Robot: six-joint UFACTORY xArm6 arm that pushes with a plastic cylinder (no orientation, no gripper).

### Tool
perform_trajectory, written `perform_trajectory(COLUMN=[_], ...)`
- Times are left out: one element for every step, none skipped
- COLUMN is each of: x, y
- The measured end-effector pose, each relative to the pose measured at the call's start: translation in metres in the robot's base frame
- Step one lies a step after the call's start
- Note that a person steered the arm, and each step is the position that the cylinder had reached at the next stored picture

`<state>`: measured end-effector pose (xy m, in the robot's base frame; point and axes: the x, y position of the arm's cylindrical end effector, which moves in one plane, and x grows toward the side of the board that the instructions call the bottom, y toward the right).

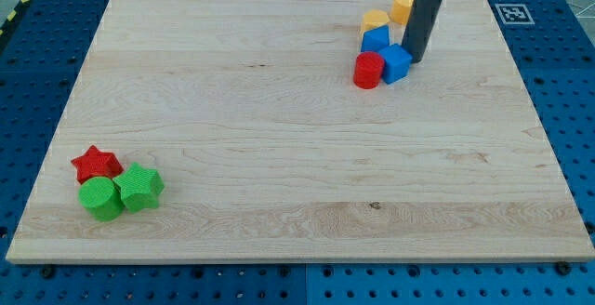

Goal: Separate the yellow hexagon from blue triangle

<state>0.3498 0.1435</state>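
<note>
A yellow block, hexagon-like (376, 19), lies near the view's top right. It touches a blue block (376, 38) just below it, which looks like the blue triangle. A second yellow block (402, 7) sits to the upper right, partly hidden behind the rod. A blue cube-like block (395, 64) and a red cylinder (368, 70) lie side by side just below the blue triangle. The dark rod comes down from the view's top. My tip (413, 60) rests on the board against the right side of the blue cube-like block, below and to the right of the yellow hexagon.
At the view's bottom left a red star (96, 164), a green cylinder (100, 198) and a green star (139, 187) are clustered together. The wooden board (279, 138) lies on a blue perforated table; its left edge is close to the cluster.
</note>
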Motion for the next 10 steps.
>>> perform_trajectory(x=[0.002, -0.002, -0.016, -0.035, -0.061, -0.062, -0.057, -0.046, -0.026, -0.017], y=[-0.01, -0.007, 0.025, 0.041, 0.038, 0.018, -0.017, -0.049, -0.08, -0.101])
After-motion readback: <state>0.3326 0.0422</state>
